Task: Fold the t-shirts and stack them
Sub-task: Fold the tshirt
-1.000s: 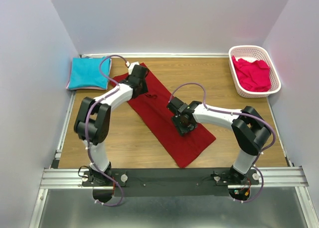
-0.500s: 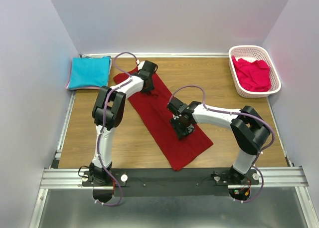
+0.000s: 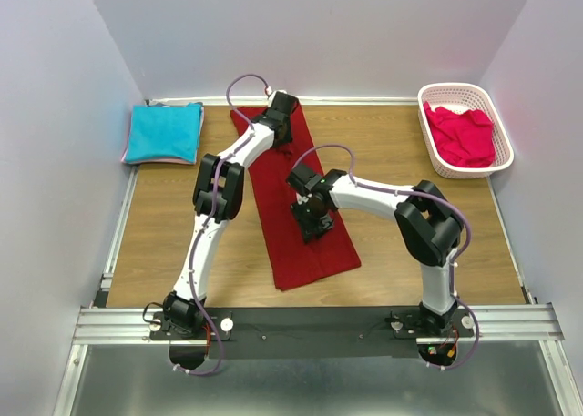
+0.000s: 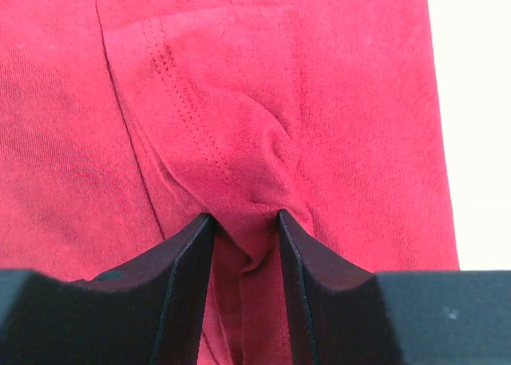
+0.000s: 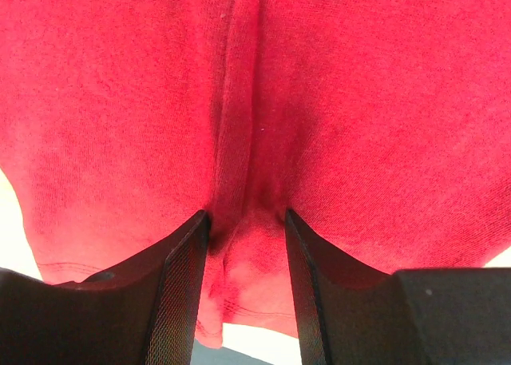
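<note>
The dark red t-shirt point(image 3: 278, 202) lies as a long folded strip on the table, running from far to near. My left gripper point(image 3: 276, 134) is at its far end, part open around a fold of the cloth point(image 4: 239, 101) near a stitched hem. My right gripper point(image 3: 310, 220) is over the strip's middle, part open around a bunched fold of the same shirt point(image 5: 319, 101). The turquoise t-shirt point(image 3: 164, 132) lies folded at the far left. The pinkish-red t-shirt point(image 3: 465, 136) is crumpled in the basket.
A white latticed basket point(image 3: 453, 90) stands at the far right corner. Walls close in the table on the left, back and right. The black rail with both arm bases point(image 3: 301, 329) runs along the near edge.
Both grippers have dragged the dark red shirt; it has swung from a diagonal lie to nearly straight. The left gripper moved right and farther back, the right gripper moved left.
</note>
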Robot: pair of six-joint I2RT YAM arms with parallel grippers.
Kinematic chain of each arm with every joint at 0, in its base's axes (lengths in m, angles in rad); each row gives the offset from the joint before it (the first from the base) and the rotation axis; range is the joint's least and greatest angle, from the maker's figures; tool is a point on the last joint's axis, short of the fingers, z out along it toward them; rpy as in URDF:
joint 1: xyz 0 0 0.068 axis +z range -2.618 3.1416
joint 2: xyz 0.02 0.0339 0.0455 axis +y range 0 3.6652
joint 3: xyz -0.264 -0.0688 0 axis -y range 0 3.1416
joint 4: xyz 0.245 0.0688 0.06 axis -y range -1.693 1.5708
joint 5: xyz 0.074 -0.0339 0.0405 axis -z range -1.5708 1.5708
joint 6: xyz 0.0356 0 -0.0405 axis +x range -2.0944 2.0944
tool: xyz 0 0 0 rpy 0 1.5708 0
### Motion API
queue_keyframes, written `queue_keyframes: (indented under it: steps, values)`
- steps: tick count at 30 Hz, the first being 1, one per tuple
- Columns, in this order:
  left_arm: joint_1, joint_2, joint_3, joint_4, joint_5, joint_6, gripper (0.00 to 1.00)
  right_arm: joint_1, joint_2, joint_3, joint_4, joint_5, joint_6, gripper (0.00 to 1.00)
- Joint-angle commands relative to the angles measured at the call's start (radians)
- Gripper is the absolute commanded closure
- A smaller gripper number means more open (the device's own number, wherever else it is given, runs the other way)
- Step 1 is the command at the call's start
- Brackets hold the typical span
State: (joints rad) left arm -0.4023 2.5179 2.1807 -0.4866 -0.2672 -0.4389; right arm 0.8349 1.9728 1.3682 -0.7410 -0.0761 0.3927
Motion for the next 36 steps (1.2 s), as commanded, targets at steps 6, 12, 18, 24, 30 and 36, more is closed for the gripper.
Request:
queue_keyframes:
  steps: [6,12,18,24,30,36]
  values:
    - [0.063,0.041,0.107,0.043,0.095,0.034,0.46,0.0,0.126,0.048,0.029,0.05,-0.014,0.48]
    - [0.068,-0.131,-0.034,0.126,0.123,0.012,0.31,0.0,0.017,0.08,0.025,0.016,-0.011,0.37]
    - [0.06,-0.404,-0.199,0.111,0.114,-0.024,0.28,-0.011,-0.153,0.025,0.011,0.061,0.015,0.32]
    - [0.002,-0.715,-0.555,0.085,0.088,-0.076,0.31,-0.075,-0.293,-0.152,0.008,0.07,0.035,0.32]
    - [-0.04,-0.754,-0.68,0.12,0.071,-0.136,0.4,-0.106,-0.364,-0.257,0.012,0.134,0.037,0.36]
    - [-0.04,-0.593,-0.599,0.171,0.003,-0.329,0.41,-0.118,-0.428,-0.305,0.022,0.15,0.058,0.36]
